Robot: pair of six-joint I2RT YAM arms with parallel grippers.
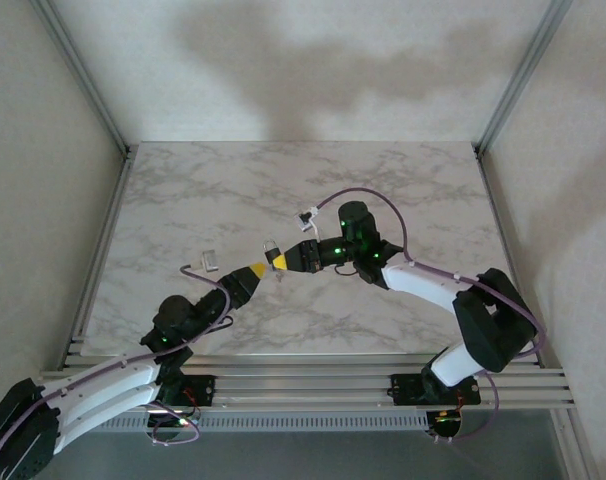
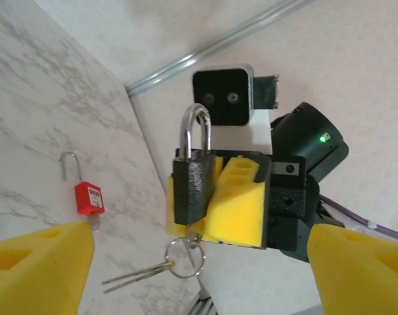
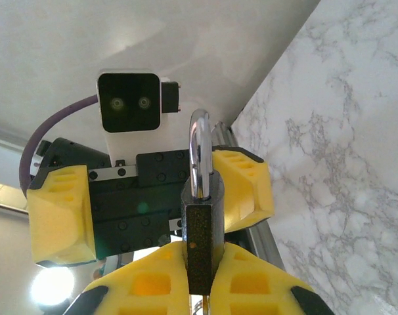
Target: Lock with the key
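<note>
Where the arms meet: black padlock (image 2: 189, 187) is clamped upright by right gripper (image 3: 200, 279).
Left gripper (image 1: 255, 270): jaws spread wide, nothing held.
Keys (image 2: 140, 274): hung on a ring beneath black padlock.
Red padlock (image 2: 88, 197): white label, writing unreadable.

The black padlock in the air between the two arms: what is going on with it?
The right gripper is clamping the black padlock in its yellow pads, above the table, with a ring of keys hanging under it. The left gripper faces it with jaws open, touching nothing. A red padlock lies on the table, shackle open.
</note>
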